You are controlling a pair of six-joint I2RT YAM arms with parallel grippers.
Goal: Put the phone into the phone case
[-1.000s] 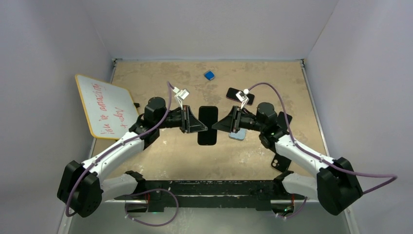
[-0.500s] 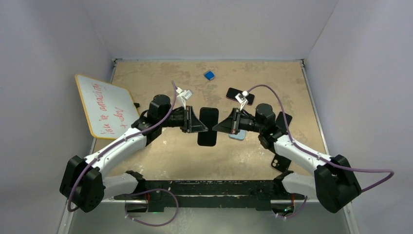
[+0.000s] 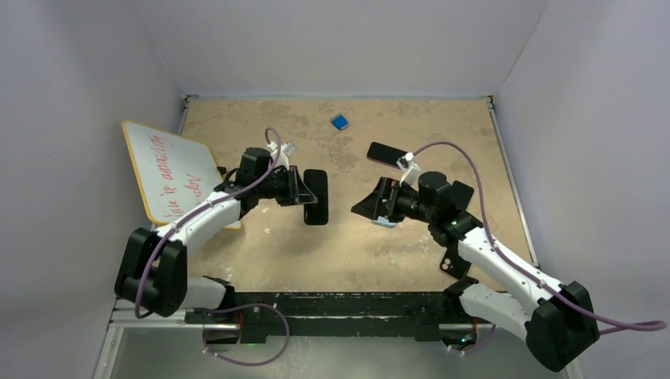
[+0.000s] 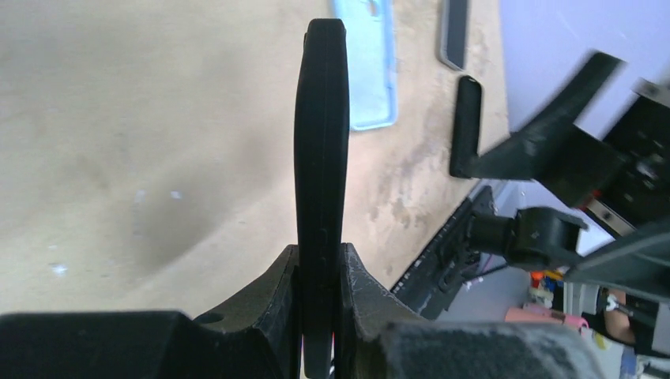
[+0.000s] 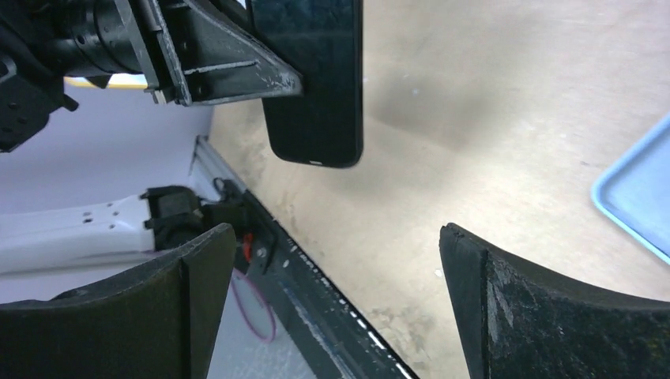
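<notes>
**Top external view: phone gripped, case not yet joined**

The top external view shows the left gripper (image 3: 306,195) clamped on the black phone (image 3: 316,197), held clear of the table (image 3: 348,260) just left of the frame's centre. In the left wrist view the phone stands edge-on, with a pad pressed against each side of it.

The right gripper (image 3: 368,207) sits right of centre, its jaws spread wide with nothing between them. It hovers well above the light blue phone case (image 3: 385,223), which lies flat on the table (the right wrist view catches only a corner of it at the right edge).

Judging by this, only the first part of the task is done: the phone is picked up and securely held. Everything to do with fitting is left. Phone and case are apart and neither is lined up with the other, and the case itself is not gripped or braced.

A black case (image 3: 452,264) with a camera cut-out lies at lower right. I take the blue one as the target because the open gripper is above it, but the pictures do not settle that.
</notes>
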